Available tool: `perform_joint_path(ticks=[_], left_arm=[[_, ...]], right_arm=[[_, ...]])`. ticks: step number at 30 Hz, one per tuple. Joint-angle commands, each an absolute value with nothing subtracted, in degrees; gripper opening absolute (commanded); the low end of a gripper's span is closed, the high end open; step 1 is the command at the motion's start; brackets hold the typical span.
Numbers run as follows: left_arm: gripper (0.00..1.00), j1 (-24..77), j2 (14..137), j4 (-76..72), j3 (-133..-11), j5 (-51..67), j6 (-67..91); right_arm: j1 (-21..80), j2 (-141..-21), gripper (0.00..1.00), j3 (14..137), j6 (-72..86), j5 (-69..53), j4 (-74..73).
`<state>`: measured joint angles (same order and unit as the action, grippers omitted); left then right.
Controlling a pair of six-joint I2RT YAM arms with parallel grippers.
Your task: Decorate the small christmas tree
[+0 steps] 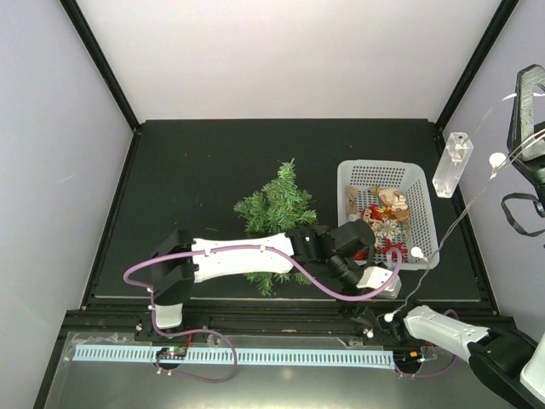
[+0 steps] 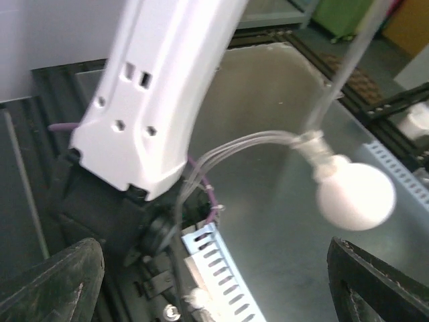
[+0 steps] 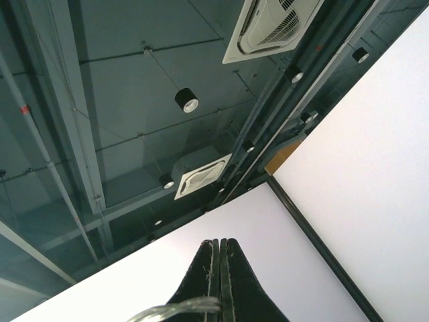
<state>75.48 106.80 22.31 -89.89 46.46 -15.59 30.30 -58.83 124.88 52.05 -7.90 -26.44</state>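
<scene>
The small christmas tree (image 1: 277, 209) stands mid-table, partly hidden by my left arm. My left gripper (image 1: 381, 288) hangs past the basket's near corner, pointing at the near edge. In the left wrist view it (image 2: 211, 249) is open and empty. A white bulb (image 2: 355, 194) on a clear light-string wire hangs ahead of its right finger (image 2: 375, 285). My right gripper (image 1: 528, 89) is raised high at the far right and points up. In the right wrist view it (image 3: 220, 247) is shut on the clear wire (image 3: 174, 310). The string (image 1: 464, 213) trails down with bulbs (image 1: 496, 159).
A white basket (image 1: 353, 170) with several ornaments (image 1: 387, 217) stands right of the tree. A clear box (image 1: 451, 164) hangs on the string over the table's right edge. The right arm's white link (image 2: 161, 87) is close in front of the left gripper.
</scene>
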Motion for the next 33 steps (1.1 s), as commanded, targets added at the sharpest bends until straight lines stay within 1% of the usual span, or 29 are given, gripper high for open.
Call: perform_joint_path(ticks=[1, 9, 13, 15, 17, 18, 19, 22, 23, 24, 25, 26, 28, 29, 31, 33], left_arm=[[0.91, 75.81, 107.41, 18.93, -92.56, 38.96, -14.38], [0.9, 76.06, 107.43, 16.31, -92.49, 37.36, -11.88], [0.88, 76.1, 107.18, 15.89, -92.28, 42.72, -11.86], [0.81, 76.15, 106.88, 15.82, -92.1, 45.73, -11.59], [0.71, 76.24, 106.95, 16.26, -92.32, 48.38, -11.34], [0.65, 76.27, 107.04, 16.67, -92.5, 49.48, -11.38], [0.54, 76.21, 106.97, 17.15, -92.51, 50.55, -11.57], [0.34, 76.35, 106.27, 19.31, -92.55, 53.38, -12.88], [0.3, 76.51, 105.93, 19.77, -92.57, 54.19, -13.11], [0.28, 76.58, 105.65, 20.4, -92.69, 54.97, -13.43], [0.29, 76.73, 105.37, 21.04, -92.71, 55.69, -13.71], [0.32, 76.86, 105.12, 21.64, -92.98, 56.67, -13.97], [0.48, 77.12, 104.63, 21.93, -92.97, 57.24, -13.99], [0.52, 77.24, 104.47, 21.79, -92.93, 57.68, -13.91], [0.55, 77.2, 104.16, 21.02, -92.96, 58.8, -13.05], [0.54, 77.23, 103.68, 19.6, -92.92, 60.17, -11.41]], right_arm=[[30.67, -58.17, 0.01, 124.63, 53.18, -8.43, -24.58], [30.68, -57.15, 0.01, 122.26, 54.02, -8.69, -23.25], [30.67, -57.22, 0.01, 122.27, 54.08, -8.71, -23.28], [30.67, -57.08, 0.01, 122.06, 53.98, -8.55, -23.29], [30.66, -56.81, 0.01, 121.69, 54.0, -8.45, -23.11], [30.67, -56.78, 0.01, 121.65, 53.87, -8.37, -23.11], [30.67, -56.71, 0.01, 121.58, 53.69, -8.23, -23.19], [30.67, -56.26, 0.01, 121.13, 53.53, -8.17, -22.91], [30.67, -56.19, 0.01, 120.91, 53.45, -8.24, -22.75], [30.67, -55.95, 0.01, 120.58, 53.48, -8.27, -22.72], [30.67, -55.75, 0.01, 120.07, 53.5, -8.26, -22.45], [30.66, -55.39, 0.01, 119.39, 53.51, -8.26, -21.82], [30.66, -54.98, 0.01, 118.13, 53.83, -8.34, -21.04], [30.67, -54.94, 0.01, 117.77, 53.94, -8.47, -20.68], [30.68, -54.97, 0.01, 117.66, 54.06, -8.53, -20.5], [30.67, -55.1, 0.01, 117.68, 54.19, -8.62, -20.31]])
